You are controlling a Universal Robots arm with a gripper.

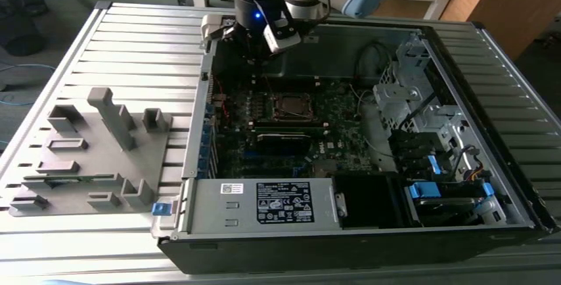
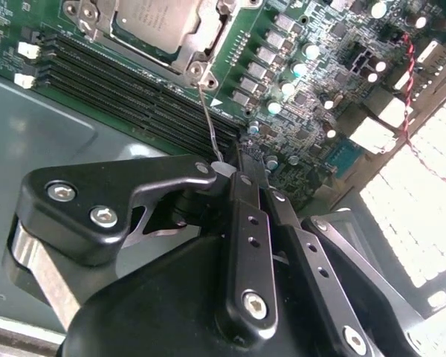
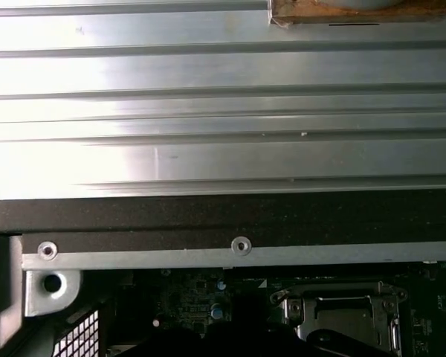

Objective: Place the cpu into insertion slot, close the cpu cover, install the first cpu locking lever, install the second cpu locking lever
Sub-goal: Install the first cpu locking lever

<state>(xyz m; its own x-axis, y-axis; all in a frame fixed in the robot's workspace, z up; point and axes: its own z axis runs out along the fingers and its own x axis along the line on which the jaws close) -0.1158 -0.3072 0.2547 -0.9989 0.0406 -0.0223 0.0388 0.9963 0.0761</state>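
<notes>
In the second wrist view the cpu (image 2: 157, 18) lies silver-topped in the insertion slot, with the cpu cover (image 2: 203, 46) down around it as a metal frame. A thin wire locking lever (image 2: 209, 123) rises from the socket corner to my gripper (image 2: 241, 169). The black fingers (image 2: 247, 223) are pressed together, and the lever's pale end sits against their tip. In the exterior view the gripper (image 1: 254, 62) hangs inside the open computer case, just behind and to the left of the socket (image 1: 290, 104). The first wrist view shows the socket (image 3: 342, 320) below the case edge.
Long black memory slots (image 2: 134, 93) run beside the socket. Capacitors and red wires (image 2: 412, 56) crowd the board near the fingers. A power supply (image 1: 263, 203) and drive bays (image 1: 429, 134) fill the case's front and right. A grey fixture (image 1: 88, 147) stands on the slatted table (image 1: 140, 42).
</notes>
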